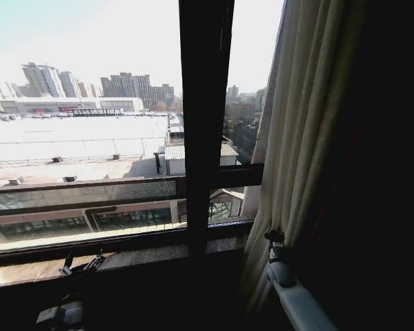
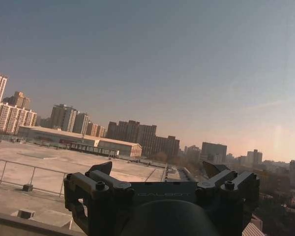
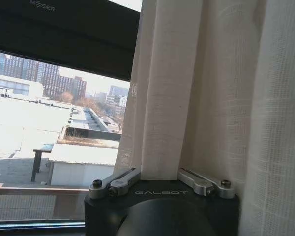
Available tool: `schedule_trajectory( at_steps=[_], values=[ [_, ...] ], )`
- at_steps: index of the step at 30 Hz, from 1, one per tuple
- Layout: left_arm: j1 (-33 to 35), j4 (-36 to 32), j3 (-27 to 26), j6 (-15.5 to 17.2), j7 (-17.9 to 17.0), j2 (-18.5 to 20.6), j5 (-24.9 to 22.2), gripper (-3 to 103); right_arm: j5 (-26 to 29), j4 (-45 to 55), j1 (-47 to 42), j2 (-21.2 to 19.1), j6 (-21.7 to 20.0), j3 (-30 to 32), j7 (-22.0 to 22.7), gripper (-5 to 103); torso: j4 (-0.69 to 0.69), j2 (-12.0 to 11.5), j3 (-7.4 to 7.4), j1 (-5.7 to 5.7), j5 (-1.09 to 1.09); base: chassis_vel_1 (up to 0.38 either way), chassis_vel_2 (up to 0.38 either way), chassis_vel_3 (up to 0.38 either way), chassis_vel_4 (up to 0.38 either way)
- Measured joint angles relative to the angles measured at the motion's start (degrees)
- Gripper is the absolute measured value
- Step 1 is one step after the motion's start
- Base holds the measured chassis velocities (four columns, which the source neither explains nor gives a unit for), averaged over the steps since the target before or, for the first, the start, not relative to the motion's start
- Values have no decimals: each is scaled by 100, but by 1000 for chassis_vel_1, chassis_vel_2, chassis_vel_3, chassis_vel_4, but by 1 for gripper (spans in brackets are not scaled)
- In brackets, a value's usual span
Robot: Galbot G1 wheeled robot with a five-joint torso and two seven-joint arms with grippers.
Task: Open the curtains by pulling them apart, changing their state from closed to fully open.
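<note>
Behind right gripper (image 3: 160,178), curtains (image 3: 196,88) cropped.

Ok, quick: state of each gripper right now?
Left gripper: open, holding nothing, low by the window sill.
Right gripper: closed, a fold of the curtain between its fingers.

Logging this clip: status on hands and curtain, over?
Right hand closed, pressed into the sheer curtain, fold between its fingers. Left hand open, low by the window sill. Curtain bunched right, glass uncovered.
</note>
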Motion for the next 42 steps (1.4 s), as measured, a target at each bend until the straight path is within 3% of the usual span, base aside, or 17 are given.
schedule_trajectory(
  at_steps=[1, 3, 5, 6, 9, 13, 15, 18, 21, 24, 26, 29, 42],
  values=[
    [0, 0, 0, 0, 0, 0, 0, 100, 0, 0, 0, 0, 0, 0, 0, -1, 0, 0, 0, 0, 0, 0, 0, 0, 0],
    [0, 0, 0, 0, 0, 0, 0, 100, 174, 370, -225, -48, -10, -56, -425, 4, 0, 0, 0, 0, 2, 0, 0, 0, 0],
    [0, 0, 1, 0, 1, 0, 0, 100, 367, 711, -414, -85, -16, -106, -581, 15, -1, 0, 0, 0, 0, 0, 0, 0, 0],
    [0, 0, 1, 0, 1, 0, 0, 100, 367, 711, -414, -85, -16, -106, -581, 15, -1, 0, 0, 0, 0, 0, 0, 0, 0],
    [0, 0, 1, 0, 0, 0, 0, 100, 376, 1159, -688, -159, 186, -148, -636, 31, 1, 0, 0, 0, -1, 0, 0, 0, 0],
    [0, 0, 1, 0, 1, 0, 0, 100, 380, 1387, -845, -221, 186, -153, -686, 37, 0, 0, 0, 0, -1, 0, 0, 0, 0],
    [0, 0, 1, 0, 0, 0, 0, 100, 370, 1669, -1127, -312, 213, -126, -834, 53, 0, 0, 0, 0, 0, 0, 0, 0, 0],
    [0, 0, 1, 0, 1, 0, 0, 100, 361, 1740, -1272, -323, 306, -97, -910, 58, 0, 0, 0, 0, 0, 0, 0, 0, 0],
    [0, 0, 1, 0, 0, 0, 0, 100, 377, 1794, -1409, -322, 478, -62, -1058, 75, 0, 0, 0, 0, -1, 0, 0, 0, 0],
    [0, 0, 1, 0, 0, 0, 0, 100, 397, 1801, -1428, -319, 527, -61, -1095, 80, 0, 0, 0, 0, -1, 0, 0, 0, 0],
    [0, 0, 0, 0, 0, 0, 0, 100, 402, 1801, -1428, -316, 541, -59, -1099, 91, 0, 0, 0, 0, 0, 0, 0, 0, 0],
    [0, 0, 1, 0, 0, 0, 0, 100, 403, 1801, -1428, -313, 544, -58, -1099, 99, 0, 0, 0, 0, 0, 0, 0, 0, 0],
    [0, 0, 1, 0, 0, 0, 0, 100, 404, 1782, -1411, -307, 545, -55, -1094, 100, 0, 0, 0, 1, 0, 6, 2, -10, -2]
  ],
)
